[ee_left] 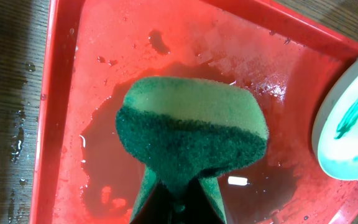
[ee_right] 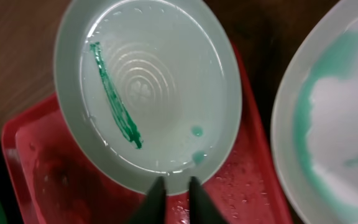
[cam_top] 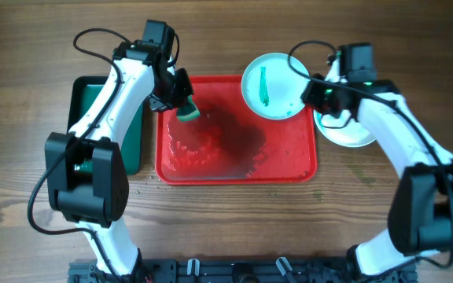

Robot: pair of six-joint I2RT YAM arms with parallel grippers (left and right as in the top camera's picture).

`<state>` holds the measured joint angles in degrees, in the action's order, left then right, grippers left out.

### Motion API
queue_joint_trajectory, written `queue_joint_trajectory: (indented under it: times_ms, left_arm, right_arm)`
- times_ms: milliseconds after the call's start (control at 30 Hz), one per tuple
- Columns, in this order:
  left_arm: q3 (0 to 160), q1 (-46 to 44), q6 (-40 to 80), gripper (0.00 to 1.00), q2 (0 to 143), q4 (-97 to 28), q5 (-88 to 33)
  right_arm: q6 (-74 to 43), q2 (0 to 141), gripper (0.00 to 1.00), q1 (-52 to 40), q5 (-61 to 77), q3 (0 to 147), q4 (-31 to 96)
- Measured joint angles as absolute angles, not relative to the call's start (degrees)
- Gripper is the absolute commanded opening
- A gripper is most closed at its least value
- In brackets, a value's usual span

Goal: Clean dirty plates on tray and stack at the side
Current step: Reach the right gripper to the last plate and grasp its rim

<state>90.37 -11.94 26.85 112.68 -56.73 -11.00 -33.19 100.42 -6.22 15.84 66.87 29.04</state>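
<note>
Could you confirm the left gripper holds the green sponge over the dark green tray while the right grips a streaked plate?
No: the left gripper holds the green sponge over the red tray, per the left wrist view; the right gripper is near a streaked plate's rim, not yet gripping it.

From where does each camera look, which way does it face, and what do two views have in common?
Overhead: above the table, facing straight down on the tray, a streaked plate, a second plate and both arms.
Left wrist: on the left arm, facing down at the wet tray; the left gripper holds a sponge.
Right wrist: on the right arm, facing down at the streaked plate; the right gripper sits at its rim.
Shared: both wrist views show the streaked plate and the tray.
</note>
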Motion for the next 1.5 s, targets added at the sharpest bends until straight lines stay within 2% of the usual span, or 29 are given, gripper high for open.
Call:
queue_joint_trajectory:
  times_ms: [200, 500, 567, 667, 900, 1067, 1233, 1367, 1500]
  left_arm:
    - [90.4, -11.9, 26.9, 0.04, 112.7, -56.7, -11.0]
    - [90.4, -11.9, 26.9, 0.04, 112.7, -56.7, -11.0]
    - [90.4, -11.9, 26.9, 0.04, 112.7, -56.7, -11.0]
    - [90.4, -11.9, 26.9, 0.04, 112.7, -56.7, -11.0]
    - [90.4, -11.9, 26.9, 0.04, 112.7, -56.7, -11.0]
    - [90.4, -11.9, 26.9, 0.04, 112.7, -56.8, -11.0]
    - [90.4, -11.9, 26.9, 0.04, 112.7, -56.7, -11.0]
    - [90.4, -11.9, 26.9, 0.04, 112.7, -56.7, -11.0]
    - [90.4, -11.9, 26.9, 0.04, 112.7, -56.7, -11.0]
  right_arm:
    - [-39.7, 106.8, 0.04, -11.0, 9.0, 66.7, 29.7]
    - [-36.6, 110.3, 0.07, -11.0, 9.8, 66.6, 30.8]
    - [-34.3, 110.3, 0.11, -11.2, 11.8, 66.7, 32.9]
    - [-31.2, 110.3, 0.29, -11.8, 14.1, 66.9, 34.3]
    - [-32.5, 107.2, 0.40, -11.9, 13.5, 68.0, 33.6]
    - [-37.1, 107.2, 0.38, -11.9, 7.5, 68.5, 29.3]
    - [-39.3, 111.4, 0.29, -11.9, 6.6, 68.6, 28.2]
    - [-37.8, 111.5, 0.29, -11.9, 8.8, 68.8, 28.9]
    - [-32.7, 111.5, 0.29, -13.0, 14.0, 69.2, 35.0]
